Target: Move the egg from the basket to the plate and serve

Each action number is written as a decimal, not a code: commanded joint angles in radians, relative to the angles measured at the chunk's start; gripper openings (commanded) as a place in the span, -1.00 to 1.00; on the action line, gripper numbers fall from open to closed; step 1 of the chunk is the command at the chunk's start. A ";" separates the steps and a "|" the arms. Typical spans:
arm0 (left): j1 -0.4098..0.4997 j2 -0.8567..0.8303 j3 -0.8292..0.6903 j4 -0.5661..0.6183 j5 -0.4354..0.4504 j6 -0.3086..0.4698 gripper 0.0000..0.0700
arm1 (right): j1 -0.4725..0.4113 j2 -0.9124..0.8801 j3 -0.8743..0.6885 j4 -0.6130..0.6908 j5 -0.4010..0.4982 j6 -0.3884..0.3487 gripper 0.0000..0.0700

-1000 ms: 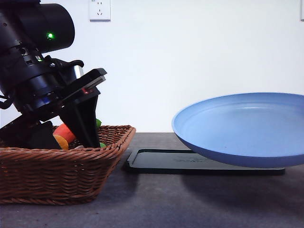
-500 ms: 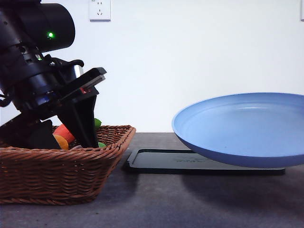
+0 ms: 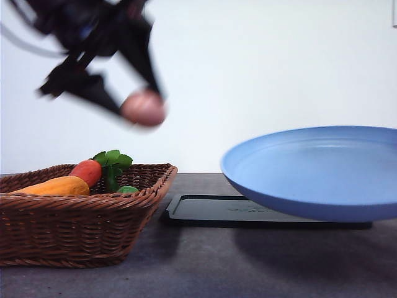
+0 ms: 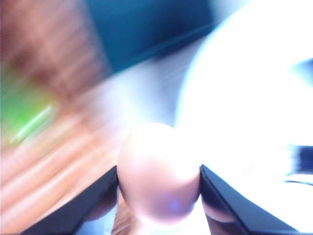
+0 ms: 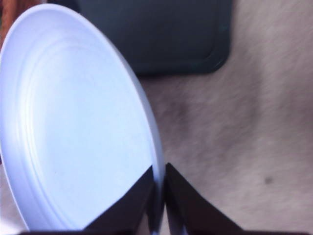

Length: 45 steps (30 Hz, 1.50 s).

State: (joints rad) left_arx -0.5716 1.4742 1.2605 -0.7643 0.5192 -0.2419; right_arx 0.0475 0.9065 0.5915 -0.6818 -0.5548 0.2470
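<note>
Left gripper (image 3: 141, 107) pinches the egg (image 3: 143, 107) in mid-air; right gripper (image 5: 159, 196) clamps the plate (image 3: 316, 171) rim.
Below the egg sits the wicker basket (image 3: 74, 226) with a carrot (image 3: 86, 172); rightward, the tilted plate hovers over a black tray (image 3: 214, 209).

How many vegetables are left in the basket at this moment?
3 visible: a yellow-orange one at the left, a red-orange leafy one behind it, and a small green one near the basket rim. The wall may hide more.
</note>
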 commanded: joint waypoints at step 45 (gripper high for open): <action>-0.448 0.200 0.057 0.087 -0.310 0.216 0.32 | 0.100 0.087 0.011 -0.082 -0.126 0.025 -1.00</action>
State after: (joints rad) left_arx -1.0108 1.6861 1.2930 -0.6771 0.2073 -0.0250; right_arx 0.1436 0.9803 0.5915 -0.7712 -0.6662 0.2698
